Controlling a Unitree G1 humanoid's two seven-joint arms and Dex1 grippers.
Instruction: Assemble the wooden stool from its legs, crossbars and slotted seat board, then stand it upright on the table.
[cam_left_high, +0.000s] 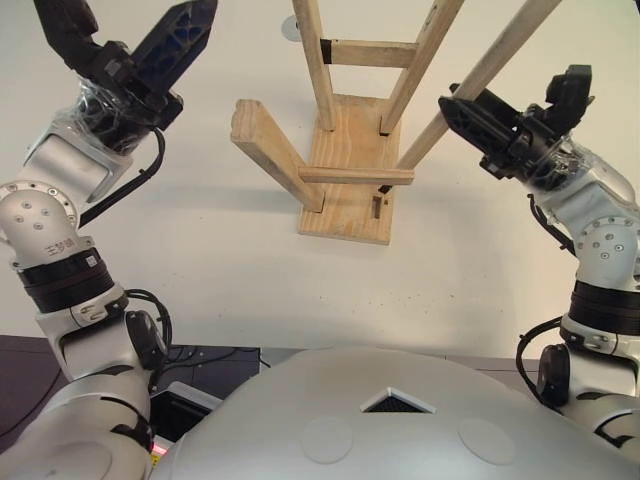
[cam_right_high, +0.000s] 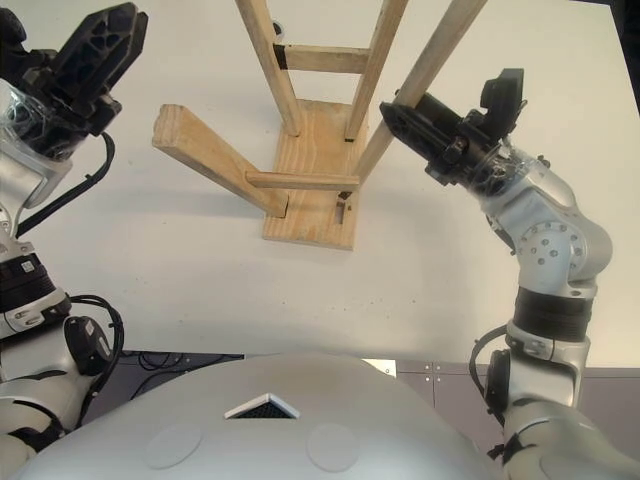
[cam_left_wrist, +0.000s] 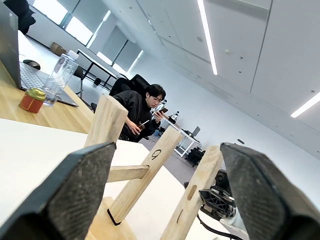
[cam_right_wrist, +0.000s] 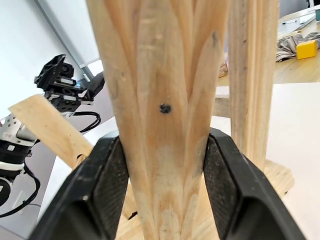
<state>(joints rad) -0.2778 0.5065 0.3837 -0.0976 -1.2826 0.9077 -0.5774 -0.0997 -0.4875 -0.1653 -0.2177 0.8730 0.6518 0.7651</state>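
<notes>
This is an open-plan office in use as a robot lab. Beyond the left pincer (cam_left_wrist: 165, 150), past the white bench (cam_left_wrist: 30, 145), a wooden desk (cam_left_wrist: 45, 112) holds a laptop (cam_left_wrist: 10, 50), a water bottle (cam_left_wrist: 59, 75) and a small jar (cam_left_wrist: 31, 100). Farther beyond stand black office chairs (cam_left_wrist: 131, 85) and tall windows (cam_left_wrist: 75, 29). Above the pincer, long light strips (cam_left_wrist: 207, 35) cross a panelled white ceiling (cam_left_wrist: 260, 60).

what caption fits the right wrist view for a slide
Right gripper clamped on a wooden stool leg, left gripper open beyond.

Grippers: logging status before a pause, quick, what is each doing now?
Left gripper: fingers open, holding nothing.
Right gripper: fingers shut on a pale, slanted wooden stool leg.
</notes>
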